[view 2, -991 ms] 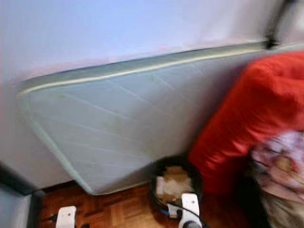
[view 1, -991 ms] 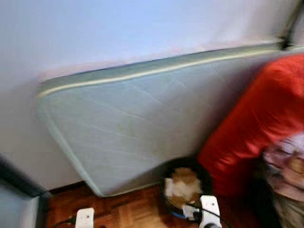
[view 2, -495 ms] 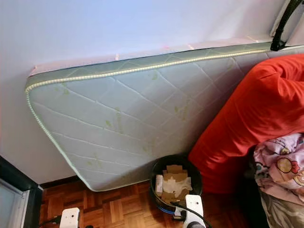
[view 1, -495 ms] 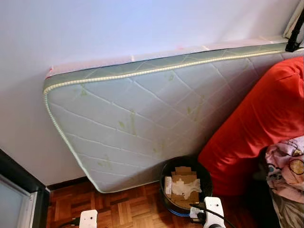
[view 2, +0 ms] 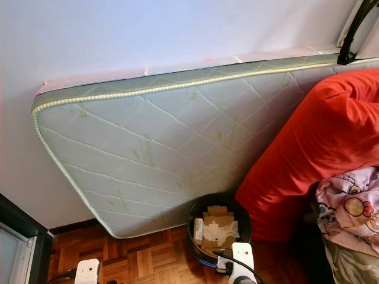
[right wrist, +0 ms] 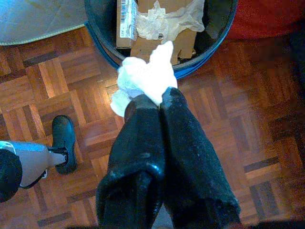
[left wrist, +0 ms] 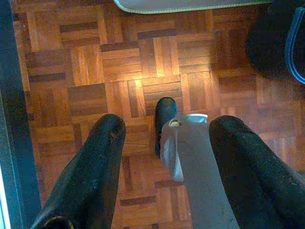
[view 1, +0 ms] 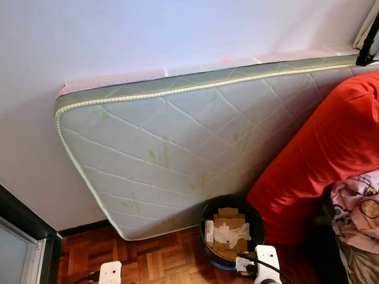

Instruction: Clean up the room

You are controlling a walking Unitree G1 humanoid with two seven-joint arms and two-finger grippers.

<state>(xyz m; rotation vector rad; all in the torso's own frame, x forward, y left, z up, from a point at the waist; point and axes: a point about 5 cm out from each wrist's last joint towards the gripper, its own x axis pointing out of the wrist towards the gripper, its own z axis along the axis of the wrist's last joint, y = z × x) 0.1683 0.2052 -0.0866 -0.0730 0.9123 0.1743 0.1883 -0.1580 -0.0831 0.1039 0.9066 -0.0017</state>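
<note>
A black round bin (view 1: pixel 231 232) with a blue rim stands on the parquet against a leaning mattress; cardboard pieces and crumpled white paper lie inside it. In the right wrist view my right gripper (right wrist: pixel 151 99) is shut on a crumpled white tissue (right wrist: pixel 143 78), held just short of the bin's rim (right wrist: pixel 206 56) above the floor. My left gripper (left wrist: pixel 164 131) hangs open over bare parquet, with my own leg and black foot (left wrist: pixel 165 117) between its fingers in the picture. White wrist parts of both arms (view 1: pixel 266 260) peek in at the bottom of the eye views.
A quilted pale-green mattress (view 1: pixel 177 142) leans on the white wall. A big red cushion (view 1: pixel 320 154) and patterned pink bedding (view 1: pixel 358 210) lie to the right of the bin. A dark door frame (view 1: pixel 23 228) stands at the left. Parquet floor (view 1: pixel 154 260) lies in front.
The blurred picture of one second ago has sharpened and settled; the camera has stopped moving. The bin, mattress and arms stay where they were.
</note>
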